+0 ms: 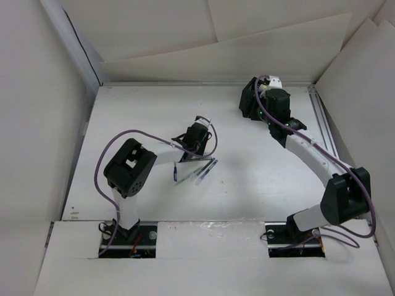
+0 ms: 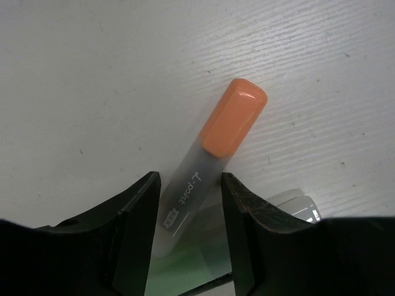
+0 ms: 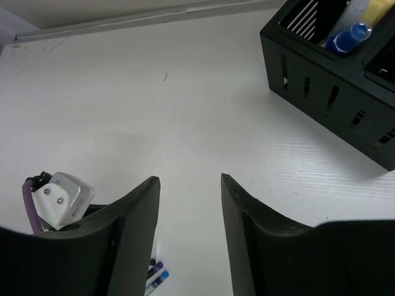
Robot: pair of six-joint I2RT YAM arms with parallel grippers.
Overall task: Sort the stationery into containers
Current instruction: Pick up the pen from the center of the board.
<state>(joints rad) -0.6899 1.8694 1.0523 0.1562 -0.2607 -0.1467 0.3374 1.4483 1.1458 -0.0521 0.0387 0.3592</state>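
marker [image 2: 196, 185] lengthwise in left end effector [image 2: 190, 180], grip unclear, orange cap [image 2: 234, 118] outward, right end effector [image 3: 190, 180] open

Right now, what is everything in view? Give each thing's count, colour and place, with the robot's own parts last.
orange-capped pen: one, frosted body with orange cap, between the left gripper's fingers
loose pens: at least three, clear with dark tips plus a thin greenish one, clustered on the table near the left arm
organiser box: one, black, slotted sides, far side of the table by the right gripper
blue pen: one, blue, inside the organiser box
yellow pen: one, yellow, inside the organiser box beside the blue pen
table: one, white, under everything
left gripper: one, black, straddling the orange-capped pen; grip unclear
right gripper: one, black, open and empty
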